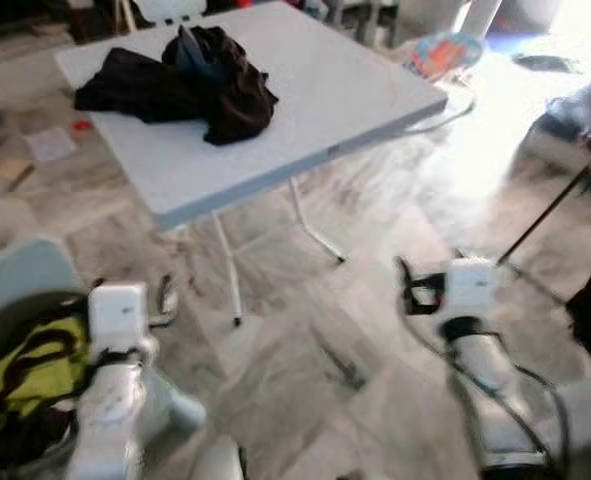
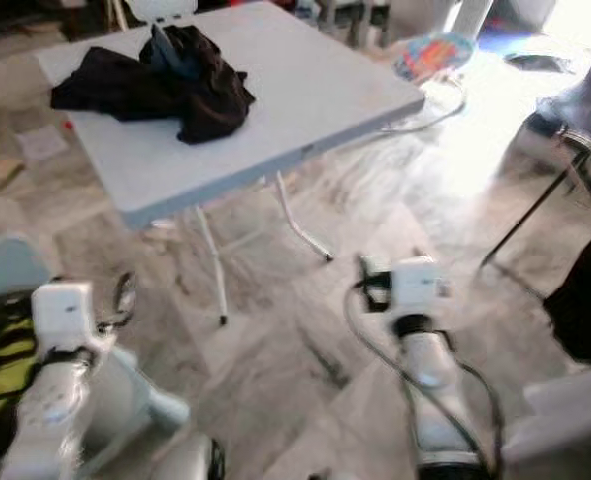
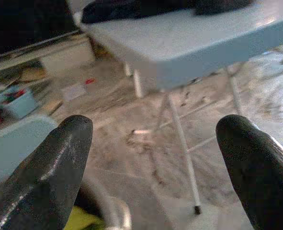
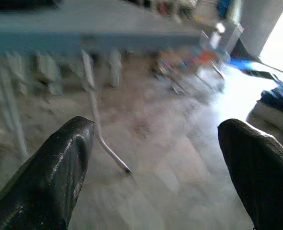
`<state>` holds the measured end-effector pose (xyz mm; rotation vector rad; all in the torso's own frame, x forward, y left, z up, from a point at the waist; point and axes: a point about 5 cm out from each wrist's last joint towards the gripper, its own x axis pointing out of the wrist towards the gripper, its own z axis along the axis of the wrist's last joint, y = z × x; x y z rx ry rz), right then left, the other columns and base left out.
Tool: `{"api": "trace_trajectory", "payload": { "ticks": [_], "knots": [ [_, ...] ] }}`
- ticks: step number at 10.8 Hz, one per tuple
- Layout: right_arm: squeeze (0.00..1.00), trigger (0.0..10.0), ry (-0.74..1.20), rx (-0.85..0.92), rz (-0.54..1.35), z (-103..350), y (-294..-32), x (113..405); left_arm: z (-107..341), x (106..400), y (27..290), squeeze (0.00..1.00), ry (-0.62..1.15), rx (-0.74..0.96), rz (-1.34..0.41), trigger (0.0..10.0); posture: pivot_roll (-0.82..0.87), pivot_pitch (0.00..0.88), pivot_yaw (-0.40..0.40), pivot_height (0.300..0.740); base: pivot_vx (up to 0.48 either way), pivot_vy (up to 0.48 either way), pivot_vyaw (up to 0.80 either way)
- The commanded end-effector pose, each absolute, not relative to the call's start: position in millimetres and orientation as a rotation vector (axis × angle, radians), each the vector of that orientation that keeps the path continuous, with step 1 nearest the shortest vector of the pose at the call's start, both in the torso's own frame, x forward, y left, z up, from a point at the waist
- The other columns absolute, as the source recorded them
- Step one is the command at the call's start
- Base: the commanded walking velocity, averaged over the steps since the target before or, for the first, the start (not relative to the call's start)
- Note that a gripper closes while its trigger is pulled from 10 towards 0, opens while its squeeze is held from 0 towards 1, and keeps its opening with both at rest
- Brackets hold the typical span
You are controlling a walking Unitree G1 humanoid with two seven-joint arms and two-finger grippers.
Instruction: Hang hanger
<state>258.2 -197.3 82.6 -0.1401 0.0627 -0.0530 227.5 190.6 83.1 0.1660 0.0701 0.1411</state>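
Above the floor (image 1: 305, 380), both arms forward.

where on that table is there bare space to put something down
The table is bare across its whole right half and along the near edge, right of and in front of the dark clothes. The crowded part is the far left corner, where the clothes lie heaped.

Table (image 1: 305, 90): top is showing as smooth matt pale-grey plastic, w/ thin white-painted metal legs (image 1: 227, 268). Clothes pile (image 1: 190, 85) on it is reading as dark soft cloth, creased, matt; floor (image 1: 305, 340) is presenting as polished grey marble-look tile, glossy w/ glare. Arm shells are appearing as silver-white smooth plastic/metal; fingers (image 3: 60, 163) are looking like black matt rubber/plastic, slight sheen.
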Motion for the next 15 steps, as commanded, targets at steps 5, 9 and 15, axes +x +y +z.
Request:
{"api": "trace_trajectory", "payload": {
  "ticks": [5,9,15],
  "knots": [
    [0.00,10.0,0.095,-0.121,0.000,81,-185,263,91,234,175,0.00,0.032,0.006,0.025,10.0,0.02,0.072,-0.060,0.740,0.000,0.000,0.00],
    [0.00,10.0,0.054,-0.051,0.003,87,-182,265,89,247,174,0.00,-0.007,0.000,0.018,10.0,0.01,0.061,-0.067,0.740,0.000,0.000,0.00],
    [0.00,10.0,0.108,0.064,0.062,80,-170,263,83,246,165,0.00,0.035,0.082,-0.043,10.0,0.01,0.069,-0.064,0.740,0.000,0.000,0.13]
  ]
}}
